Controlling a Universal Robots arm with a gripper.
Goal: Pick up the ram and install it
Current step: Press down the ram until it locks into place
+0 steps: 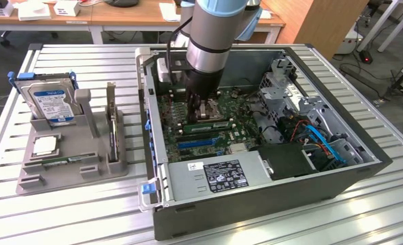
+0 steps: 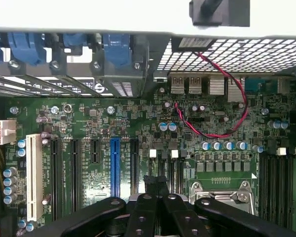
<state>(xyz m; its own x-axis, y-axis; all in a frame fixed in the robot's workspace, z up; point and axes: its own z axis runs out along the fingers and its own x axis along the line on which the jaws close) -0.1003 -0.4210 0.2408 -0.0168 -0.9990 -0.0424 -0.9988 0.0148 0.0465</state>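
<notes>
Inside the one open computer case (image 1: 256,204), fingers (image 2: 153,212) pressed together, one ram (image 1: 207,124) seated beneath

A slatted metal table (image 1: 79,204) carries everything here. On the exterior view's left sits a grey parts holder (image 1: 72,168), flat on the slats. Just beside it, toward the exterior view's right, the open computer case (image 1: 256,199) rests on the same surface.

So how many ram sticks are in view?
2. One ram on the motherboard under the pincer; a second ram lying in the holder. The arm may hide more.
</notes>
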